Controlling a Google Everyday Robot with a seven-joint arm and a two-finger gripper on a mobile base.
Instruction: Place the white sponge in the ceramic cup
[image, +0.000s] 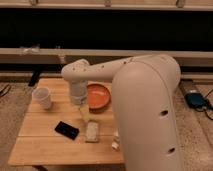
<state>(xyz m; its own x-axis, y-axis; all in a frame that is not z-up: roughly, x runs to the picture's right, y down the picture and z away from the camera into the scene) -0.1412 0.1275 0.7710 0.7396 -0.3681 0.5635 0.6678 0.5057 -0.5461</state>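
Observation:
The white sponge (92, 132) lies flat on the wooden table (45, 145), right of the black phone (66, 130). The ceramic cup (42, 97) stands upright near the table's left edge, well apart from the sponge. My gripper (84, 114) hangs from the white arm (145, 100), pointing down well above and behind the sponge, just left of the orange bowl. It does not touch the sponge.
An orange bowl (98, 96) sits at the table's back middle, right of the gripper. A small white object (116, 145) lies near the front edge, partly hidden by my arm. A blue object (196, 99) lies on the floor at right.

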